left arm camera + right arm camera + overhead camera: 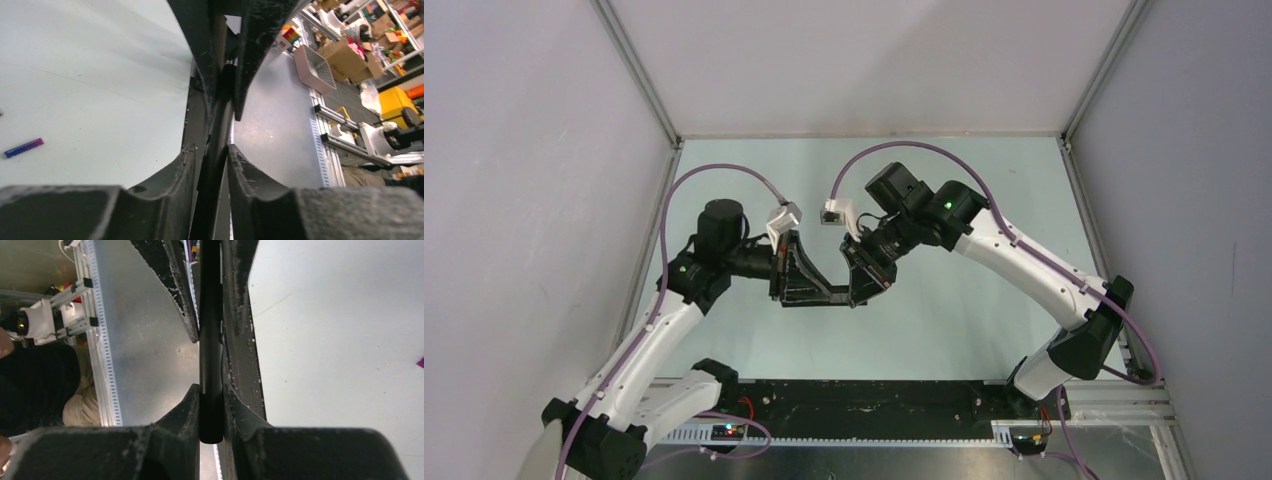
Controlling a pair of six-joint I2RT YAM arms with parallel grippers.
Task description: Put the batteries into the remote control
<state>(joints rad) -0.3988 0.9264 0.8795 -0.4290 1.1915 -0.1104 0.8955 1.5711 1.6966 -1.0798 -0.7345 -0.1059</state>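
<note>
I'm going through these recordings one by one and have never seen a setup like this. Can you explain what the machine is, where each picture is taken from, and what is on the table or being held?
This is a pair of robot arms bolted at the near edge of a pale table. The wide picture looks down from above and behind them. The other two come from a camera on each wrist, looking along that arm's own claw. The right claw is closed on one end of one slim black bar, the remote control, and the left claw is still closing on the opposite end. That is why each wrist view also shows the other claw at the far end of the bar. On the surface, the left wrist view shows a blue-purple battery lying loose. A second battery is not clearly visible.
</note>
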